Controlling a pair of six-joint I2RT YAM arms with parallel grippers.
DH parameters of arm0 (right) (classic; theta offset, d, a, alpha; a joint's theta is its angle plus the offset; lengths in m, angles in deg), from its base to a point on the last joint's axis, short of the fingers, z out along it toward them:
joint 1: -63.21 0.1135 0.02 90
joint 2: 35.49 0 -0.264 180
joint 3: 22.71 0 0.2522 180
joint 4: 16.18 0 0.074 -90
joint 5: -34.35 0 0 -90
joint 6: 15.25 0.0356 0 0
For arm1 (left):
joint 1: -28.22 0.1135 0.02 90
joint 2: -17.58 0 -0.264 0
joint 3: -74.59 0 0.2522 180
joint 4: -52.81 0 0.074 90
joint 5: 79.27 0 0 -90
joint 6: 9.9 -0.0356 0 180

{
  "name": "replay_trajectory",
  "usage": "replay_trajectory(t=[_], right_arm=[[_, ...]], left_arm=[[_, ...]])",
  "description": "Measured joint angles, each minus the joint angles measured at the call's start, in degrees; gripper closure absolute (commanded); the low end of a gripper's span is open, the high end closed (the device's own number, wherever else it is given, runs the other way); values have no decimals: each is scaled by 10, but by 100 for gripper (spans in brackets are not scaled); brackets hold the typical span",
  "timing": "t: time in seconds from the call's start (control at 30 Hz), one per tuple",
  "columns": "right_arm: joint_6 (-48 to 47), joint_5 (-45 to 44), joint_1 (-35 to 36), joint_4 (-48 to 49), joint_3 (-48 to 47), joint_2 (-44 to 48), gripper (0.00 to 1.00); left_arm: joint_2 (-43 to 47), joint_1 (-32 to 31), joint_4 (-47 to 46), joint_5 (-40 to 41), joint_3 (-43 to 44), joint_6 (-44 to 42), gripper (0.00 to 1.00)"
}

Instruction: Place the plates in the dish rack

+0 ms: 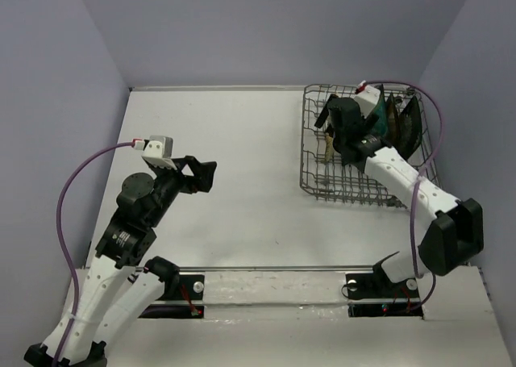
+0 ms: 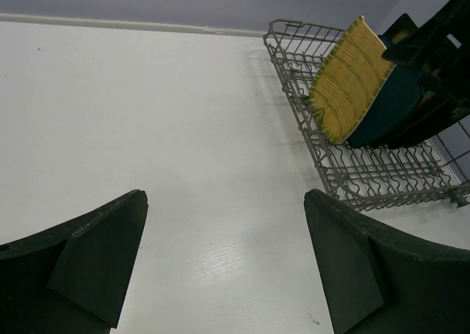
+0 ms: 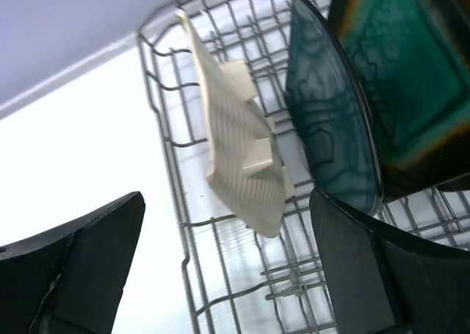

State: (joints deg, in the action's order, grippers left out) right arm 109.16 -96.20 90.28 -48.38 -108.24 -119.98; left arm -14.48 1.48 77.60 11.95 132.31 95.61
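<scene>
From the top view, the dish rack sits at 2 o'clock on my worktop. My right arm reaches into it from 5 o'clock. From up here I cannot tell how the right jaws stand. Dark plates stand on edge at the rack's 3 o'clock side. My left arm hangs at 8 o'clock, well apart from the rack.

On the left wrist view, the left jaws are spread wide over bare worktop, gripping nothing. At 1 o'clock the yellow ribbed plate leans in the rack, with a teal plate just behind it.

On the right wrist view, the right jaws are released and wide apart above the rack's wires. The ribbed plate shows its pale underside, tilted, at 12 o'clock. The teal plate stands on edge at 1 o'clock, and a dark-rimmed teal plate is at 2 o'clock.
</scene>
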Motion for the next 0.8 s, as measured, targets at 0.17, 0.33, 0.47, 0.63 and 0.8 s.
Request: replay_trajectory(t=[0.17, 0.33, 0.47, 0.63, 0.8], right_arm=[[-31, 78, 0, 41, 39, 101, 0], [-75, 176, 0, 84, 90, 240, 0], [-101, 229, 0, 101, 103, 332, 0], [-114, 248, 0, 109, 136, 450, 0], [-123, 247, 0, 130, 169, 537, 0]], left_arm=[[-1, 4, 0, 0, 0, 0, 1], [-1, 6, 0, -3, 3, 5, 1], [-1, 6, 1, -5, 31, 12, 1], [5, 6, -25, -13, 86, 14, 1], [10, 6, -58, -30, 90, 18, 1]])
